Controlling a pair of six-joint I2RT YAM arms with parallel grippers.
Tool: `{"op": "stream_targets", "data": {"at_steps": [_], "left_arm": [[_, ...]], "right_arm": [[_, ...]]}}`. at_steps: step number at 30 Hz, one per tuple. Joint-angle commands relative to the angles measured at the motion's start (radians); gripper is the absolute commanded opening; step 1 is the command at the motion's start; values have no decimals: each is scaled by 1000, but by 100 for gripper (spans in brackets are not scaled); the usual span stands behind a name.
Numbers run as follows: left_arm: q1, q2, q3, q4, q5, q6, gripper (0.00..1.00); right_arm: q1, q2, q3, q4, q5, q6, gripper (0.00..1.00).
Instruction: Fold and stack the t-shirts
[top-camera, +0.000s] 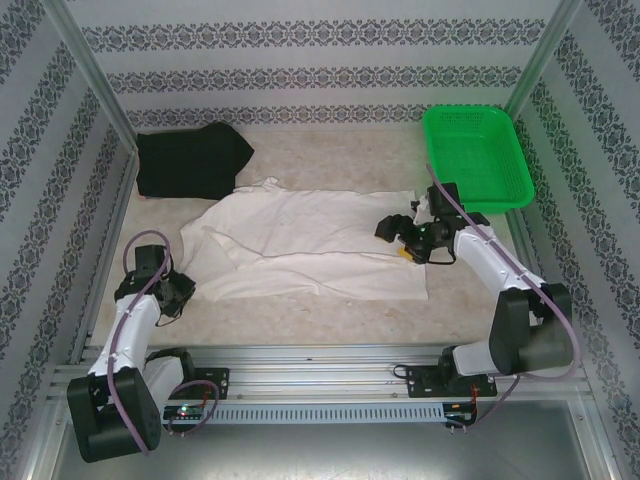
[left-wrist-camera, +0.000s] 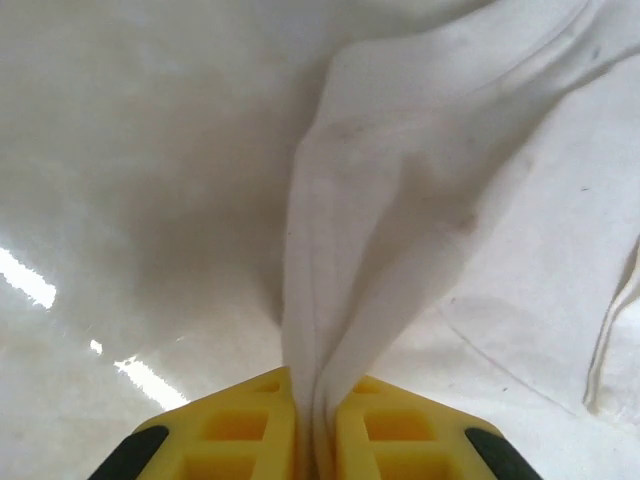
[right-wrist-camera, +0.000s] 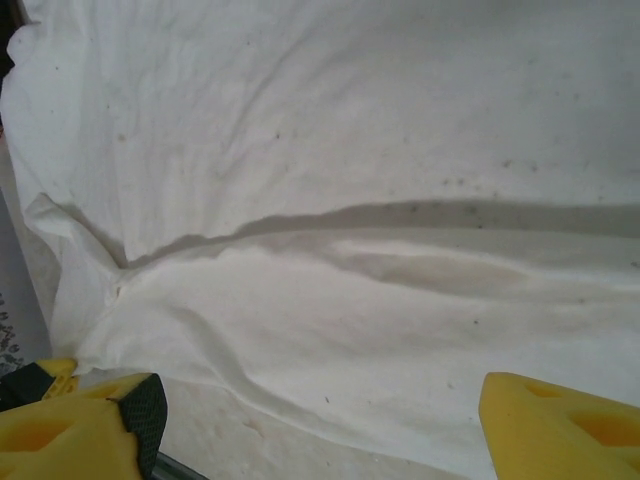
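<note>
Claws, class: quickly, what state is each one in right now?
Left claw: closed on a fold of the cream t-shirt.
Right claw: open, holding nothing.

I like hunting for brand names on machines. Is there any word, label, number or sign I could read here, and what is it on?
None can be read. The cream t-shirt and the black t-shirt are plain, the green mesh basket bears no visible label, and the wallpaper carries ornament bands, not letters.

The spread t-shirt (top-camera: 310, 245) lay in the middle of the table (top-camera: 330, 315); the bunched t-shirt (top-camera: 190, 162) sat behind it, far left; the basket (top-camera: 475, 160), far right.
</note>
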Motion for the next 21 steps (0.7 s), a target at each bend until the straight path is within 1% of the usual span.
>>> {"op": "stream_targets", "data": {"at_steps": [1,2,3,4,6,7,8,9,11,12,14,16,18,21], "left_arm": [[8,29,-2,-123,-54,-2,32],[9,33,8,-133,-60,-10,51],[9,31,22,-140,-58,-14,57],[7,17,42,-149,-52,-25,60],[-29,-14,120,-166,-60,-37,63],[-75,-21,180,-181,-85,-39,64],[-126,-10,242,-197,-102,-37,66],[-164,14,300,-211,-90,-38,67],[-222,52,359,-197,-28,-64,68],[-247,67,359,-156,14,-92,68],[-295,97,346,-78,63,-147,68],[-325,137,324,7,106,-198,68],[-347,179,300,96,129,-242,68],[-364,267,305,169,138,-247,68]], "right_arm": [[16,-18,-10,-49,17,3,82],[18,-20,-6,-53,18,-1,83],[18,-24,0,-61,19,-4,83],[19,-30,8,-65,21,-5,83],[22,-54,18,-64,15,-17,84],[26,-77,21,-66,21,-33,87],[30,-106,20,-73,39,-53,93],[31,-132,17,-87,66,-78,98],[21,-169,4,-121,111,-104,98],[4,-180,-12,-140,127,-102,98],[-34,-172,-39,-166,131,-92,98],[-91,-144,-74,-161,103,-72,98],[-113,-124,-114,-83,65,-36,98],[-114,-46,-134,29,70,-3,98]]}}
